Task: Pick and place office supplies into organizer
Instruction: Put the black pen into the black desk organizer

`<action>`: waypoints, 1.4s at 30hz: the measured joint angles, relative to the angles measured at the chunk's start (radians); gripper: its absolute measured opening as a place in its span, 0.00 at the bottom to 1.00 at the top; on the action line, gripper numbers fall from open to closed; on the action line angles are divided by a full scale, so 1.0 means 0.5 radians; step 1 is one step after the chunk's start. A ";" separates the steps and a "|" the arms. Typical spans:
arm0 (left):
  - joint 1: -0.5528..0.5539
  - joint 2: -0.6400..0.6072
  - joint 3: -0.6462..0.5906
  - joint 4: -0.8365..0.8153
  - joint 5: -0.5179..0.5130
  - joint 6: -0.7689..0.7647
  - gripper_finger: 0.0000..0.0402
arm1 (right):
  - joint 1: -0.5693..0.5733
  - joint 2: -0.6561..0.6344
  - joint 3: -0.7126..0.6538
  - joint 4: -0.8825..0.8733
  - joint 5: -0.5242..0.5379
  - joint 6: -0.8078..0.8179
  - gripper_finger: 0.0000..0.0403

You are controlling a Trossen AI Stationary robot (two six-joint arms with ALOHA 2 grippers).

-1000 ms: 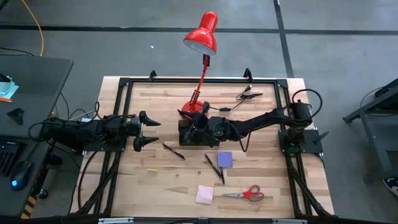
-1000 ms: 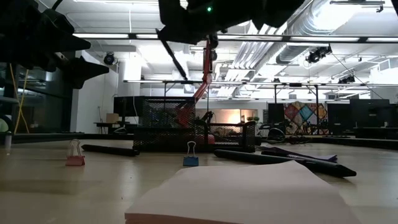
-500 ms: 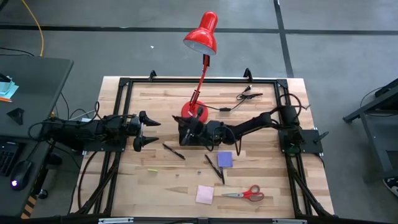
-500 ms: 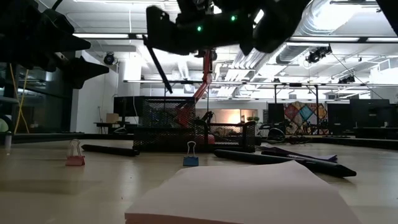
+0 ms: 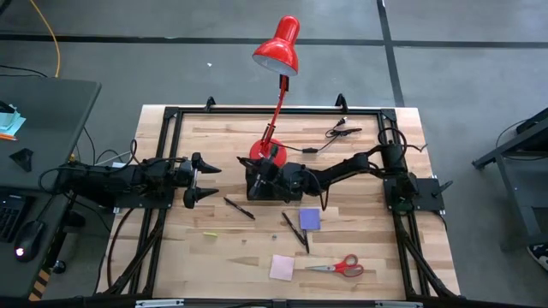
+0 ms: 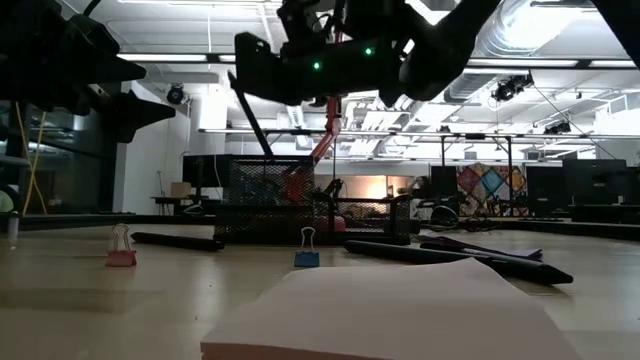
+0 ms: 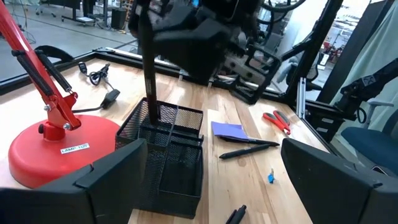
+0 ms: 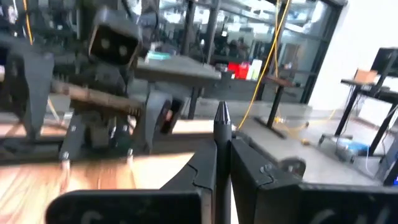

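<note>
High view: right gripper now lower over organizer than a second ago; left gripper parked well left, fingers spread, unmoved.
Low view: pen hanging steeper, tip nearer mesh rim.
Left wrist view: pen tip entering a rear compartment.
Right wrist view: fingers clenched on pen.
Insertion under way; release likely next. Other supplies lie loose on table.
</note>
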 joint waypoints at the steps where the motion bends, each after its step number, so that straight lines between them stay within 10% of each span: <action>1: 0.000 -0.001 0.000 0.000 0.000 0.000 0.89 | -0.006 0.000 0.000 -0.039 -0.001 0.017 0.03; 28: 0.000 0.000 0.000 0.000 0.000 0.000 0.89 | -0.053 0.000 0.000 -0.222 -0.047 0.090 0.23; 42: 0.000 -0.001 0.000 0.000 0.000 0.000 0.89 | 0.251 -0.173 0.002 -0.615 0.689 0.055 0.23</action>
